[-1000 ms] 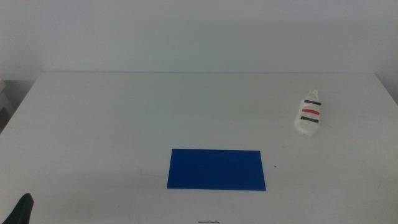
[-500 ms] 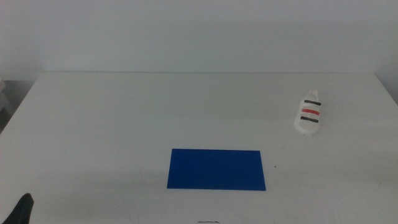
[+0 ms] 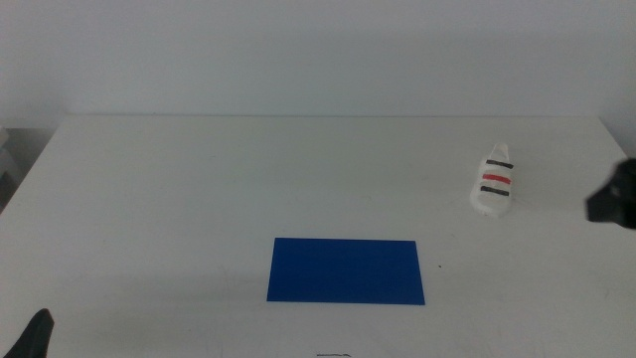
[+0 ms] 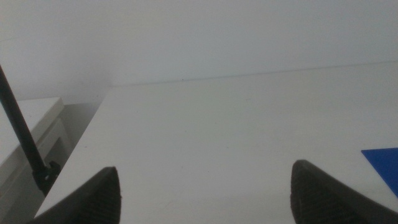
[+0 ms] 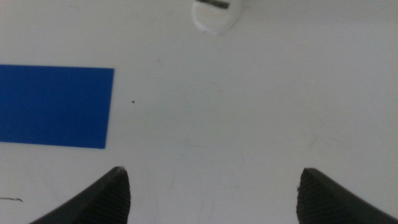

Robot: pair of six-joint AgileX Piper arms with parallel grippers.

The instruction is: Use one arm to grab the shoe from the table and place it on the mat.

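Nothing of the task had been completed: the shoe [image 3: 494,185] lay on the table [image 3: 248,179] at its right side, well apart from the empty mat [image 3: 345,269]. The right gripper [image 3: 614,202] showed at the picture's right edge, near the shoe but not touching it, its jaws spread wide and holding nothing. The left gripper [image 3: 30,336] waited at the bottom left corner, also wide open and empty. Reaching, grasping, carrying and placing all remained.

Middle view looks down over the whole table [image 3: 199,179]; both low wrist views share the mat [image 3: 346,270].
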